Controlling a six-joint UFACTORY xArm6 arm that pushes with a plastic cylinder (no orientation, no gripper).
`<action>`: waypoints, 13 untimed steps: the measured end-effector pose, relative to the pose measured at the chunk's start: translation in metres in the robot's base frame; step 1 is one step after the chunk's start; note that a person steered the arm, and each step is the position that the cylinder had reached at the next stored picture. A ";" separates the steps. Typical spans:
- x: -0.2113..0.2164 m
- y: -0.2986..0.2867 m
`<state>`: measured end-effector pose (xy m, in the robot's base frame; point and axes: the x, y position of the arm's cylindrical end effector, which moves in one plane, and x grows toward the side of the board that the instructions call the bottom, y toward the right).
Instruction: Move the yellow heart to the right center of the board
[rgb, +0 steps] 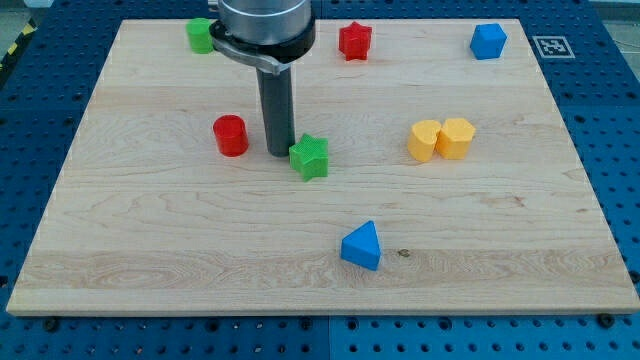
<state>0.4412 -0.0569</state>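
Observation:
Two yellow blocks sit side by side, touching, right of the board's middle. The left one (425, 141) has rounded lobes and looks like the yellow heart. The right one (457, 137) looks angular, like a hexagon. My tip (279, 153) rests on the board left of centre, well to the left of the yellow blocks. It stands between the red cylinder (231, 135) and the green star (309, 156), close against the star's left side.
A green block (200, 35) sits at the top left, partly behind the arm. A red star (355, 40) is at the top centre, a blue block (488, 41) at the top right, and a blue triangle (361, 246) at the bottom centre. The wooden board (560, 230) lies on a blue perforated table.

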 end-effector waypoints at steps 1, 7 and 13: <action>-0.002 -0.030; -0.035 -0.054; -0.039 -0.060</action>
<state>0.4024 -0.1171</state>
